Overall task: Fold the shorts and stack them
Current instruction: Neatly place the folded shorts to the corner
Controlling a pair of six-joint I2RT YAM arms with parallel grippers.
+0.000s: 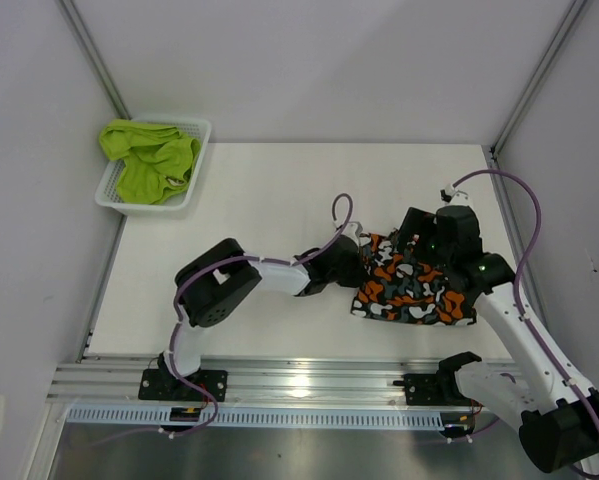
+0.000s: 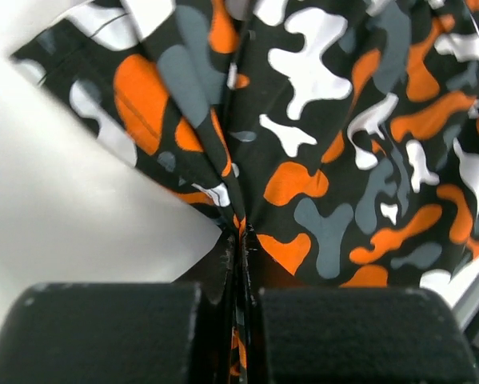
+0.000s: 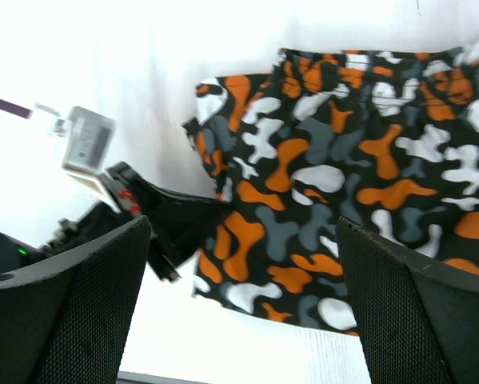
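Observation:
The camouflage shorts (image 1: 414, 285) lie on the white table at centre right; they also show in the left wrist view (image 2: 343, 144) and the right wrist view (image 3: 343, 176). My left gripper (image 1: 357, 268) is shut on their left edge, with cloth pinched between the pads (image 2: 243, 264). My right gripper (image 1: 424, 240) hangs open above the shorts' far part, its fingers (image 3: 71, 312) wide apart and empty. The lime green shorts (image 1: 151, 160) lie crumpled in the white mesh basket (image 1: 201, 135) at the far left.
Grey walls close in the table on the left, back and right. A metal rail (image 1: 299, 380) runs along the near edge. A purple cable (image 1: 524, 215) loops beside the right arm.

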